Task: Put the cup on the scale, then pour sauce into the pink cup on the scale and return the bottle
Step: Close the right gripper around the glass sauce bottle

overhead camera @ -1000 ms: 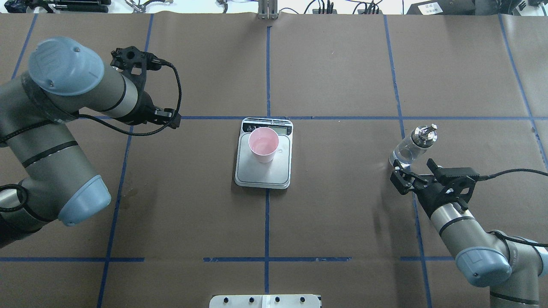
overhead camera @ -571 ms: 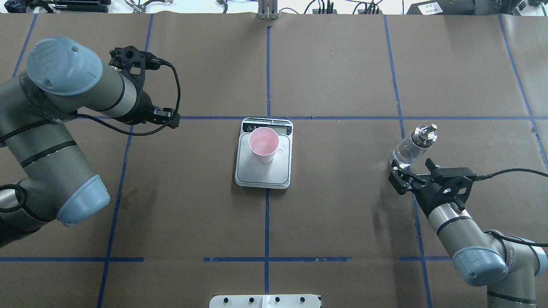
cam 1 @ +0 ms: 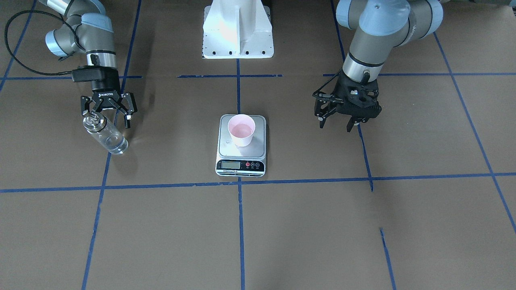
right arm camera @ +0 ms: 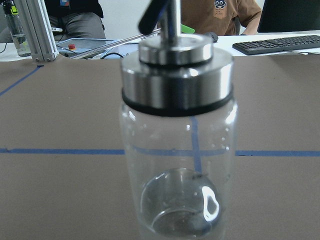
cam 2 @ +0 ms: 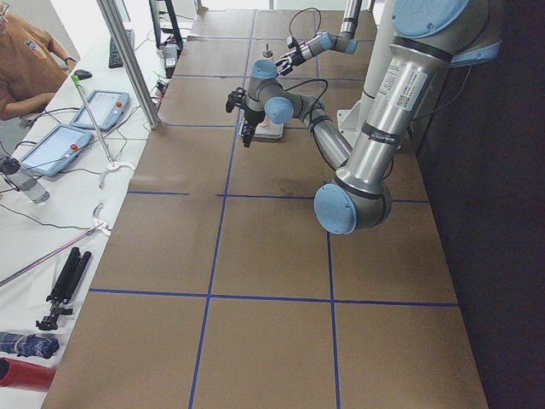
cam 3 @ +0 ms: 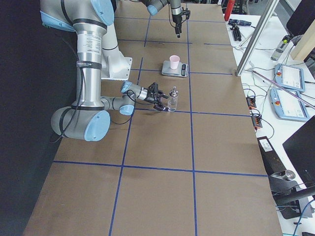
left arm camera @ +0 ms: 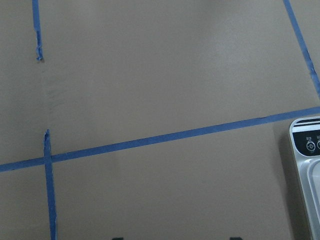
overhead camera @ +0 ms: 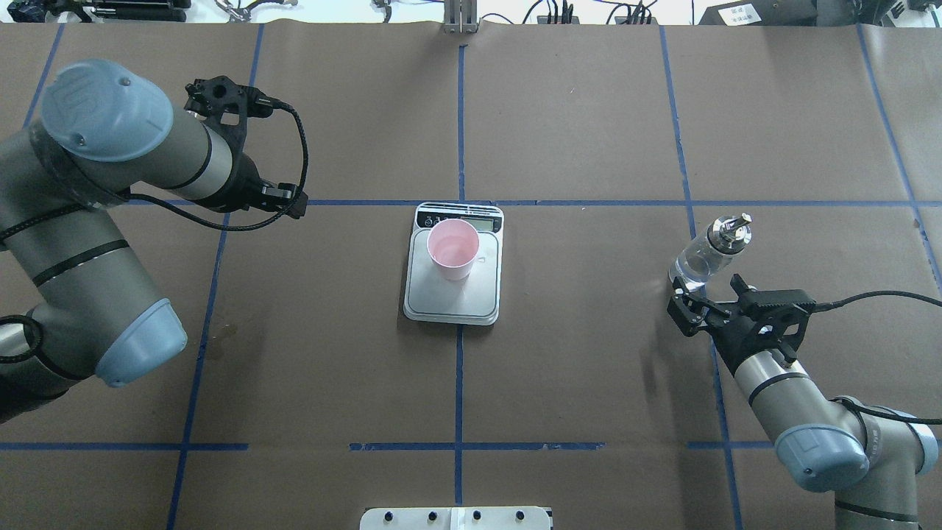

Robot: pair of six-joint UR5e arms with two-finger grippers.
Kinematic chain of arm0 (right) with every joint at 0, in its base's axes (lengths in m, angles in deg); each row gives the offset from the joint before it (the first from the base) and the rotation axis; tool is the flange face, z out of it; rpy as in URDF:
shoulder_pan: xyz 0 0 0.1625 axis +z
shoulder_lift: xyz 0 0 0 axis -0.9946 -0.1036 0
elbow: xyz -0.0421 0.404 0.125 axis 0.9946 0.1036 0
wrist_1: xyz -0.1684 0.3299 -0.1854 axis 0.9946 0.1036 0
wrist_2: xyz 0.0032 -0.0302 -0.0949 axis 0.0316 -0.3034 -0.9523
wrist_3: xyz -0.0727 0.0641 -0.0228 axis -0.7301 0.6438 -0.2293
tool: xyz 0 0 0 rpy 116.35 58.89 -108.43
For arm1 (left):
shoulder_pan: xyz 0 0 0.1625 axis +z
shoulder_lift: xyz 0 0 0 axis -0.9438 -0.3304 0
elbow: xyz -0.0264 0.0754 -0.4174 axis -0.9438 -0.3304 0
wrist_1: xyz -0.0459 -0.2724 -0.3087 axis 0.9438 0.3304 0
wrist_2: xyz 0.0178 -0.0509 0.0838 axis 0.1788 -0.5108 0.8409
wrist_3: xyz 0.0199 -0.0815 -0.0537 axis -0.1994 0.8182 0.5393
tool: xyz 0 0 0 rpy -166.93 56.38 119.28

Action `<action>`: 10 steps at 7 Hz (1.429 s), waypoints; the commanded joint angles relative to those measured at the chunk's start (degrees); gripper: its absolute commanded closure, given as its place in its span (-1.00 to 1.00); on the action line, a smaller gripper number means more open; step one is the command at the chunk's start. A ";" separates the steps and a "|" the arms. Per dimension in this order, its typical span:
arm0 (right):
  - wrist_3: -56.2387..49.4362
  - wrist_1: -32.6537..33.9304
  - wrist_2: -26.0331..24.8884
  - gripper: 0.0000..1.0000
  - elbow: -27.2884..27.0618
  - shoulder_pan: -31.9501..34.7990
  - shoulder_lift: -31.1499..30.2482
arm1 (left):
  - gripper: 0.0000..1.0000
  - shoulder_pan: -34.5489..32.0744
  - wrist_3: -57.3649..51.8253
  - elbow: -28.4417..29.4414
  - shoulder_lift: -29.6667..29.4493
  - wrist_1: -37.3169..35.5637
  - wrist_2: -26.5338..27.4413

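Observation:
The pale pink cup [cam 1: 241, 129] stands upright on the steel scale [cam 1: 225, 151] at the table's middle; the cup also shows from overhead [overhead camera: 452, 249] on the scale [overhead camera: 452, 305]. The glass bottle [cam 1: 105, 135] with its silver spout top stands alone on the table, with a little clear sauce at the bottom [right arm camera: 177, 220]. My right gripper [cam 1: 108, 114] is open and empty just behind the bottle [overhead camera: 710, 254], jaws apart and not touching it. My left gripper [cam 1: 334, 125] is open and empty, hanging above the table to the scale's side. The left wrist view shows a corner of the scale [left arm camera: 307, 150].
The white robot base [cam 1: 238, 32] stands behind the scale. Blue tape lines cross the brown table cover. An aluminium post [cam 3: 253, 37], tablets [cam 3: 290, 78] and cables lie along the operators' side. A person sits beyond the table [right arm camera: 220, 12].
My right gripper has hardly moved at the bottle, staying open. My left arm has shifted slightly away from the scale. The cup, the scale and the bottle have not moved.

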 commanded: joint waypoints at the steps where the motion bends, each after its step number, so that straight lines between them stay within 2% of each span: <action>1: -0.01 -0.03 0.07 -0.99 1.13 0.22 0.85 | -0.53 0.04 0.00 0.16 0.09 0.00 0.00; 7: -0.01 -0.20 0.16 -0.98 2.97 1.80 1.20 | -0.54 -0.05 0.00 0.25 0.09 0.00 0.00; 10: -0.01 -0.20 0.07 -0.98 4.73 2.24 3.49 | -0.54 -0.05 0.00 0.16 0.09 0.00 0.00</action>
